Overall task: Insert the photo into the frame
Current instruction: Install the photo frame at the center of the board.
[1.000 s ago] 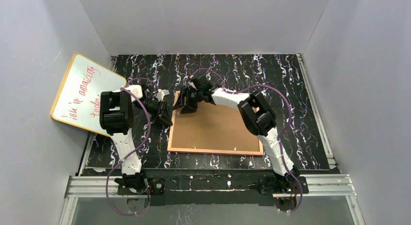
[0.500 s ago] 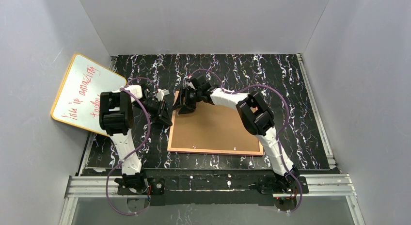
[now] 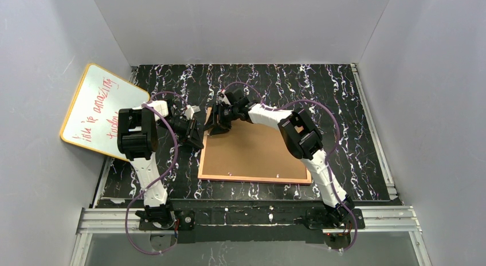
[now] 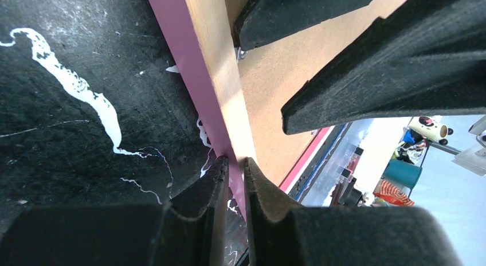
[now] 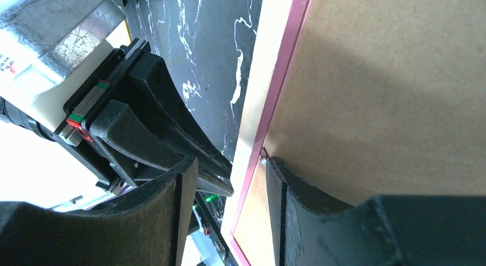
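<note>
The pink frame [image 3: 252,179] lies reverse side up on the mat, filled by the brown backing board [image 3: 258,148]. The photo is hidden. My left gripper [image 3: 198,137] is at the frame's left edge. In the left wrist view it [image 4: 236,163] is shut on the frame's pink and tan rim [image 4: 215,82]. My right gripper [image 3: 219,125] is at the frame's far left corner. In the right wrist view it [image 5: 229,174] is open and straddles the rim [image 5: 269,94]. One finger [image 5: 286,191] rests on the backing board [image 5: 390,94] by a small metal tab.
A yellow-rimmed whiteboard [image 3: 97,108] with red writing leans at the left wall. White walls close in the black marbled mat [image 3: 321,88] on three sides. The two grippers are close together at the frame's left edge; the left one [image 5: 149,128] shows in the right wrist view.
The right arm has shifted slightly to the left, with its gripper staying at the frame's far left corner. The left arm and the frame have not visibly moved.
</note>
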Controlling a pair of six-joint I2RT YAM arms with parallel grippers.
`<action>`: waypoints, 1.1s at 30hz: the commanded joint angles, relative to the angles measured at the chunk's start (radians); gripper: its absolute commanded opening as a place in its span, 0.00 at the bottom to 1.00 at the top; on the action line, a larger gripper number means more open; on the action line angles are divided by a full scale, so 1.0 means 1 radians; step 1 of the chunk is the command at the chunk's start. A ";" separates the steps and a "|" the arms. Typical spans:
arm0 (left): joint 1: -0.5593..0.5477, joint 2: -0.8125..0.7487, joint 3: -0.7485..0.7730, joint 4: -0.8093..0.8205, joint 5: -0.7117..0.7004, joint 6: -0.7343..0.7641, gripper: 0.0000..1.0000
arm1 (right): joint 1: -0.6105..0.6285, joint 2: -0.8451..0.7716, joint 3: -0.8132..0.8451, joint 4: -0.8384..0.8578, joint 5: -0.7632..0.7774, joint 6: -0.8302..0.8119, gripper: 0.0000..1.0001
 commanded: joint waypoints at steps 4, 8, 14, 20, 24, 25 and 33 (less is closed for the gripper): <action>-0.012 -0.003 -0.008 0.055 -0.080 0.051 0.11 | 0.012 0.064 0.101 -0.078 -0.054 -0.066 0.56; -0.012 -0.003 -0.005 0.051 -0.079 0.051 0.11 | 0.010 0.070 0.114 -0.088 -0.064 -0.075 0.56; -0.011 -0.015 0.018 0.026 -0.094 0.059 0.11 | -0.022 0.041 0.131 -0.087 -0.044 -0.067 0.58; 0.012 -0.035 0.082 -0.079 -0.120 0.137 0.13 | -0.126 -0.166 -0.004 -0.072 0.040 -0.092 0.75; 0.016 -0.054 0.077 -0.114 -0.171 0.210 0.16 | -0.236 -0.418 -0.269 -0.044 0.160 -0.106 0.91; 0.017 -0.063 0.062 -0.113 -0.184 0.224 0.16 | -0.269 -0.486 -0.339 -0.046 0.195 -0.109 0.94; -0.020 -0.148 -0.083 -0.090 -0.269 0.339 0.17 | -0.580 -0.923 -0.796 -0.172 0.517 -0.161 0.99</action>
